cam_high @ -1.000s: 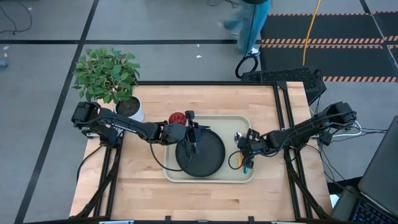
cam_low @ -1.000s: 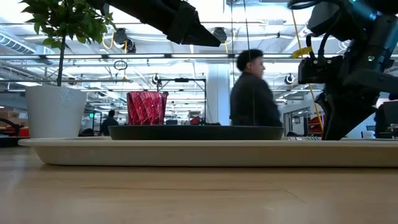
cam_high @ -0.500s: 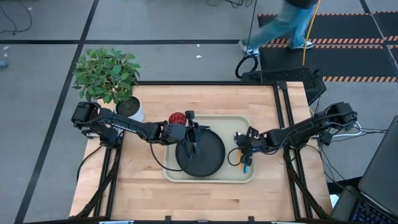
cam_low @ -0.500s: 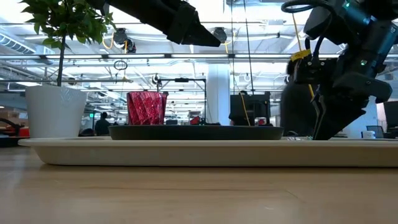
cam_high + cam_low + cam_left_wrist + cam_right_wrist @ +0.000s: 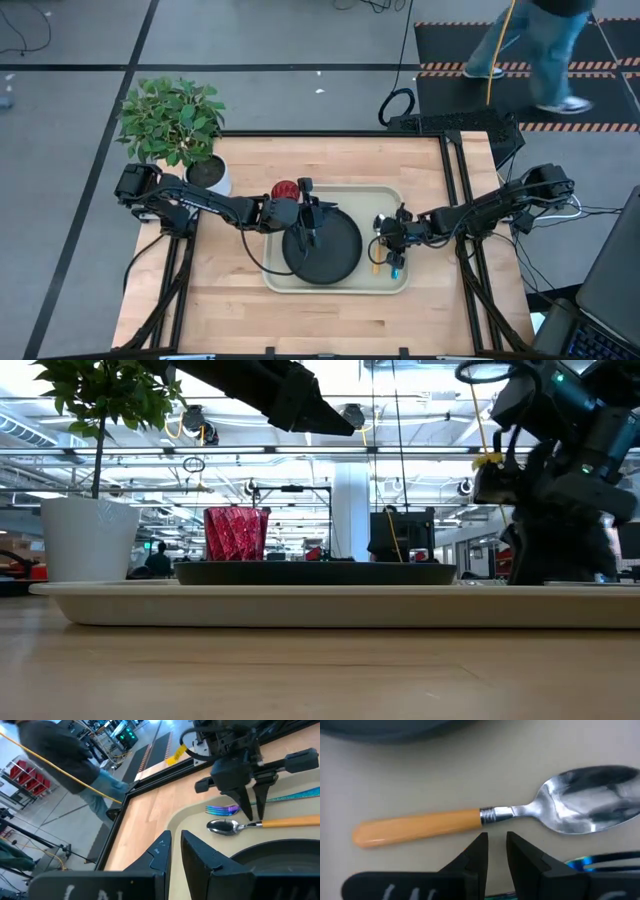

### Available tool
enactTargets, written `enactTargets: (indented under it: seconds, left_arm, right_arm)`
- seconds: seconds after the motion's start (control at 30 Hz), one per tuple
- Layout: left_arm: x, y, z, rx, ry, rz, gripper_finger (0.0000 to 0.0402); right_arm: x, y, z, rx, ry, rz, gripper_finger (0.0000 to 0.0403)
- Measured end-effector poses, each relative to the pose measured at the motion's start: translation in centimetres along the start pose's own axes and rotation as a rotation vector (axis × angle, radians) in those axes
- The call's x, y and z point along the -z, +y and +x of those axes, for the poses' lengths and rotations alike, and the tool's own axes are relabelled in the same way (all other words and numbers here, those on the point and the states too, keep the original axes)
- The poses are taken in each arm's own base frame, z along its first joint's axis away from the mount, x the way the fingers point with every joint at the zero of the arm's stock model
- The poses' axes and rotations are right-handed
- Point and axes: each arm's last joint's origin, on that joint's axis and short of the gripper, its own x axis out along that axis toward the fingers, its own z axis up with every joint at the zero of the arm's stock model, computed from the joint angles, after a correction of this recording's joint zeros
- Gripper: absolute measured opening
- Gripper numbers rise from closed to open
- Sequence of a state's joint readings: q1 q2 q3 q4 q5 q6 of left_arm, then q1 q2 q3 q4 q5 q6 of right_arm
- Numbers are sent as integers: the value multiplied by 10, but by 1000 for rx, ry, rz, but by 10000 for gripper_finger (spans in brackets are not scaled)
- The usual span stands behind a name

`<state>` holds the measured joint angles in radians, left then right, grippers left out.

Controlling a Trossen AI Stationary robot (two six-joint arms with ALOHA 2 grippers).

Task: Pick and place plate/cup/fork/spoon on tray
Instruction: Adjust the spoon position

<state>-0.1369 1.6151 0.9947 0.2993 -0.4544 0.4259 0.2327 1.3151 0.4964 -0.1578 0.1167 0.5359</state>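
While the spoon point(image 5: 485, 817) and fork point(image 5: 295, 795) lie on the tray point(image 5: 390, 200), the right gripper point(image 5: 252, 810) hovers there, fingers slightly apart, seemingly empty. Left gripper point(image 5: 308, 232) hangs over the plate point(image 5: 335, 255), narrowly parted, empty.

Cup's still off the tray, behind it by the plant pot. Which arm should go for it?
Left, probably. The left gripper hangs over the plate, right beside the cup. The right gripper is at the tray's far end by the spoon.

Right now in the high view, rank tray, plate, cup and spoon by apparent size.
1. tray
2. plate
3. spoon and cup: both small and partly hidden by the grippers, so I won't rank them.
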Motion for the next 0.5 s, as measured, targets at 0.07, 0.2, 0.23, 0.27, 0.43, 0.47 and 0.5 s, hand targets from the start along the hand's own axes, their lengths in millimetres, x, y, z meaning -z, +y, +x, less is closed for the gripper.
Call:
enactTargets:
  seconds: [0.07,0.2,0.23,0.27,0.43,0.47,0.5]
  left_arm:
    - [0,0,0,0,0,0,47]
    - [0,0,0,1,2,1,47]
    - [0,0,0,1,3,1,47]
    - [0,0,0,1,3,1,47]
    - [0,0,0,1,3,-1,47]
    - [0,0,0,1,3,-1,47]
    - [0,0,0,1,3,-1,47]
  right_arm:
    - [1,1,0,-12,5,-5,63]
    - [1,1,0,-23,8,-6,63]
    - [1,1,0,-23,8,-7,63]
    - [1,1,0,-22,8,-9,63]
    - [0,0,0,-4,-3,-38,63]
    - [-1,-1,0,8,-8,-44,63]
    - [-1,-2,0,19,-14,-50,63]
